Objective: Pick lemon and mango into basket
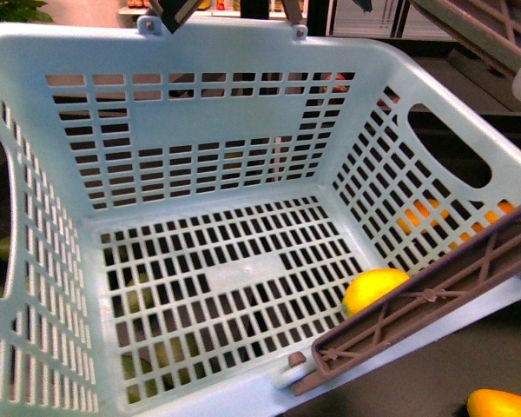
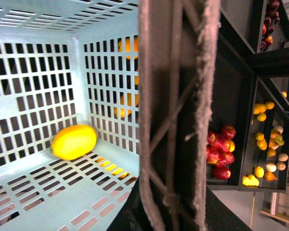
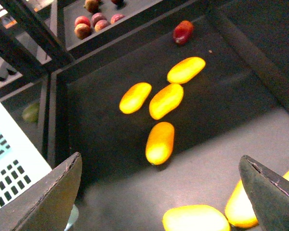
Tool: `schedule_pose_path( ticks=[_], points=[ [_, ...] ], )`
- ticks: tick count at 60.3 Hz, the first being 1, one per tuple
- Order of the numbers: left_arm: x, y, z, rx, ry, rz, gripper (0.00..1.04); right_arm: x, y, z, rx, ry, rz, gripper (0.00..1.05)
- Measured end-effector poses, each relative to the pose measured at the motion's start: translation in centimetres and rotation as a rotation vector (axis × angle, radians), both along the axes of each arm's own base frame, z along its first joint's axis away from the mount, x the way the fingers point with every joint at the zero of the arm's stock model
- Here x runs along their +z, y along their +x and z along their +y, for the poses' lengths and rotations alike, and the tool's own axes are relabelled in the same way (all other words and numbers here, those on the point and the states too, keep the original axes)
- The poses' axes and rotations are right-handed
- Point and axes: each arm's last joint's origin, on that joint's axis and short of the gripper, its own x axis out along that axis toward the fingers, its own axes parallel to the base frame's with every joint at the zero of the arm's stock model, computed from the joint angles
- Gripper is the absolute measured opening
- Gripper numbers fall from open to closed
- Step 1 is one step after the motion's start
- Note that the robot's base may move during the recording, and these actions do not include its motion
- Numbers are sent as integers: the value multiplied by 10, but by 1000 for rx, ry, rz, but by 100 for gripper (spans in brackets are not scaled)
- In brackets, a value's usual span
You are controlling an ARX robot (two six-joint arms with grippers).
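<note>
Right wrist view: mango (image 3: 160, 142) under a spread pincer, lemon (image 1: 373, 288) already in basket (image 1: 200, 48)

The lemon is seen lying on the slotted floor of the basket, in its near right corner, partly hidden by the lowered brown-grey handle (image 1: 434, 295). The mango is found outside the basket on a dark shelf (image 3: 221, 110), near three neighbouring mangoes (image 3: 166, 100). The right gripper (image 3: 160, 159) is held above it, its fingers set wide apart with nothing between them. The left gripper is shown in the left wrist view, at the basket's handle. The mango is judged smooth, rounded and fairly heavy, firm yet easily bruised, and apt to roll or slip. It is best taken across its narrow middle, with moderate pressure.
</note>
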Motion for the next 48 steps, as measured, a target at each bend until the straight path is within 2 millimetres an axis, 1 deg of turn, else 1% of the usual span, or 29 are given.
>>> schedule_pose_path(
  ticks=[2, 6, 11, 12, 14, 19, 21, 26, 30, 36, 41, 48],
  points=[
    [0, 0, 0, 3, 2, -2, 6, 0, 10, -5, -2, 9, 3, 96],
    [0, 1, 2, 18, 9, -7, 6, -4, 38, -17, 0, 17, 7, 96],
    [0, 1, 2, 16, 13, -10, 6, -16, 73, -32, 11, 47, 44, 96],
    [0, 1, 2, 15, 13, -10, 6, -18, 77, -34, 11, 49, 51, 96],
    [0, 1, 2, 13, 11, -8, 6, -30, 93, -41, -4, 54, 85, 96],
    [0, 1, 1, 4, 2, -2, 6, -54, 117, -51, -3, 78, 166, 96],
    [0, 1, 1, 1, 0, 0, 6, -68, 128, -55, -3, 89, 211, 96],
    [0, 1, 1, 2, 0, 0, 6, -92, 144, -61, -9, 92, 276, 96],
    [0, 1, 1, 3, 1, -1, 6, -102, 156, -65, -8, 90, 306, 96],
    [0, 1, 1, 4, 2, -1, 6, -113, 171, -69, -10, 76, 336, 96],
    [0, 1, 1, 7, 4, -3, 6, -122, 183, -68, -6, 63, 360, 96],
    [0, 1, 1, 10, 7, -5, 6, -140, 198, -61, 14, 29, 420, 96]
  ],
)
